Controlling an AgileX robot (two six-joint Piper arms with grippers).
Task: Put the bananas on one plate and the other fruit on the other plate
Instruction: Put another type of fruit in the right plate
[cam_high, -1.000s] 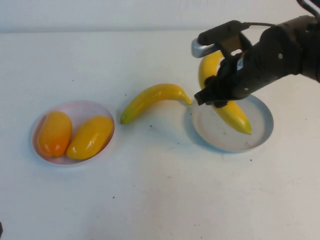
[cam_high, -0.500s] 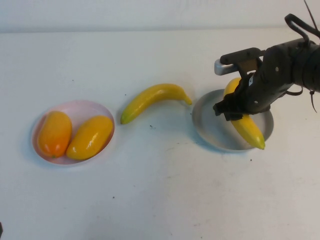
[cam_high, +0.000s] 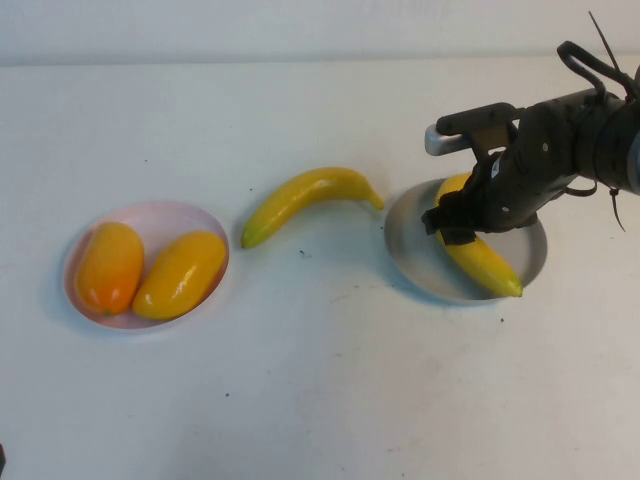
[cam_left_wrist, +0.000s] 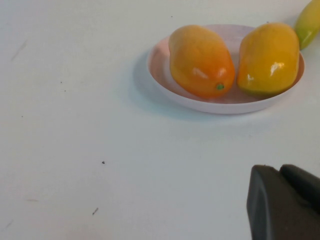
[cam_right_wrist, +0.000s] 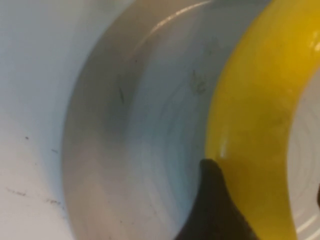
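One banana (cam_high: 485, 262) lies in the grey-blue plate (cam_high: 415, 255), its tip at the near rim. My right gripper (cam_high: 452, 222) is low over the plate and open, a finger on either side of this banana (cam_right_wrist: 260, 100); the right wrist view shows one finger (cam_right_wrist: 212, 200) against the banana and a gap on the other side. The second banana (cam_high: 305, 195) lies on the table between the plates. Two orange-yellow fruits (cam_high: 108, 265) (cam_high: 180, 273) sit in the pink plate (cam_high: 150, 212). My left gripper (cam_left_wrist: 280, 172) is shut and empty, near the table's front, short of the pink plate (cam_left_wrist: 160, 75).
The white table (cam_high: 320, 380) bears small dark specks. The right arm and its cables reach in from the far right (cam_high: 590, 130). The tip of the loose banana shows in the left wrist view (cam_left_wrist: 310, 22).
My right gripper carried the banana to the right and down onto the grey-blue plate, where it now rests. The other banana, both fruits and the left arm have not moved.
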